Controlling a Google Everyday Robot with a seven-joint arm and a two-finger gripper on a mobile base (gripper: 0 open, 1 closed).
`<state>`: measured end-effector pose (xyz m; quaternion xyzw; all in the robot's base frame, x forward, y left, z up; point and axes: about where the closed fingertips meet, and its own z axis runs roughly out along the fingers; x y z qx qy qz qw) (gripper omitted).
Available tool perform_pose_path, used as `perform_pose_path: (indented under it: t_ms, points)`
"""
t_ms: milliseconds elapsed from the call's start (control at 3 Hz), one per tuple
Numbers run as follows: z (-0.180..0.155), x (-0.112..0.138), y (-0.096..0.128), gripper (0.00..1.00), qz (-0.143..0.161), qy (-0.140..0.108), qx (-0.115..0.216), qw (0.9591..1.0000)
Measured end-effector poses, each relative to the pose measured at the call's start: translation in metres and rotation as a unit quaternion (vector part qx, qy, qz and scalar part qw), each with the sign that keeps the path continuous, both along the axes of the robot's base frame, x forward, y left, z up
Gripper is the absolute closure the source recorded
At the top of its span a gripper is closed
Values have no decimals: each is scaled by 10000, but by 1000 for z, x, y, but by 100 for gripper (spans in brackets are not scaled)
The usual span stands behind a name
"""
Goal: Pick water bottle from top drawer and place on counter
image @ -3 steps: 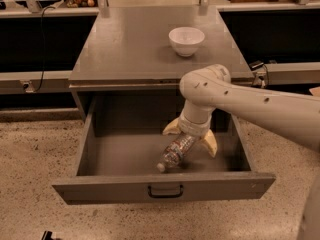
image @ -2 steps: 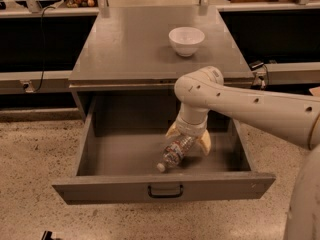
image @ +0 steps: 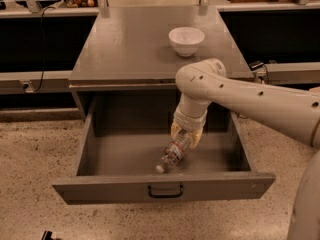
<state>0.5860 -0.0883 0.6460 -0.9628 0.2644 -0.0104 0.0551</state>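
The water bottle (image: 173, 154), clear with a white cap and a red-and-white label, is in the open top drawer (image: 125, 154). It slants with its cap down toward the drawer's front. My gripper (image: 186, 135) reaches down into the drawer from the right. Its yellowish fingers (image: 175, 131) are closing around the bottle's upper, base end. The grey counter (image: 135, 44) lies above and behind the drawer. The drawer's front panel (image: 100, 190) carries a small dark handle (image: 165, 190).
A white bowl (image: 186, 40) stands on the counter's right rear part. My white arm (image: 250, 96) crosses over the drawer's right side. Speckled beige floor (image: 30, 149) surrounds the cabinet. Dark shelving runs along the back.
The gripper's fingers, spread wide beside the bottle a second ago, are now closing around its base end. The bottle now slants more steeply, base end raised.
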Motion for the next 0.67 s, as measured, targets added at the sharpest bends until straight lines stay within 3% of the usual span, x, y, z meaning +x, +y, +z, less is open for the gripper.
perform_pose_path:
  t_ms: [333, 667]
  points:
    - [18, -5, 7, 87, -344, 301, 427, 9980]
    - [80, -24, 18, 100, -457, 425, 1131, 9916]
